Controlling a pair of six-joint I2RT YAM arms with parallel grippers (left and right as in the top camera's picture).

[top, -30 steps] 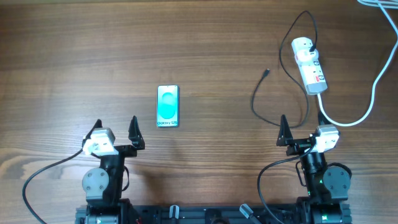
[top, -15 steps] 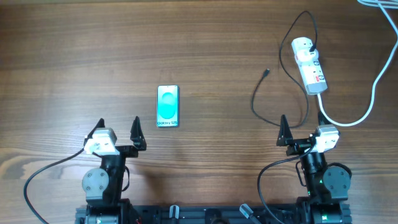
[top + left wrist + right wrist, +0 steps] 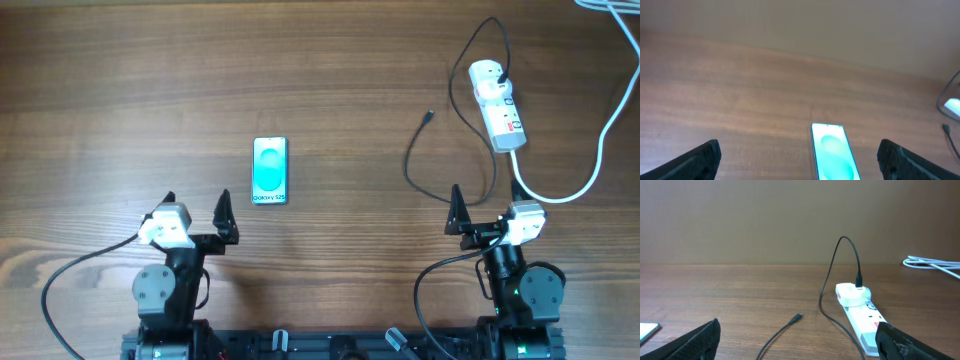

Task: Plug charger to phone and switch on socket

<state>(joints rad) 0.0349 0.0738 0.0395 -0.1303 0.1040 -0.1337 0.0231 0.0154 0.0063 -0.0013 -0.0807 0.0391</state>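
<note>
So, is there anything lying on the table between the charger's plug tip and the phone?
Nothing visible does. In the overhead view, only the wood of the table shows between the charger's plug tip and the phone.

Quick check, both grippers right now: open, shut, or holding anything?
Left gripper: open, holding nothing.
Right gripper: open, holding nothing.

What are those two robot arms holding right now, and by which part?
Nothing. The left tool and the right tool are both open and empty; the phone and the charger lie untouched on the table.
</note>
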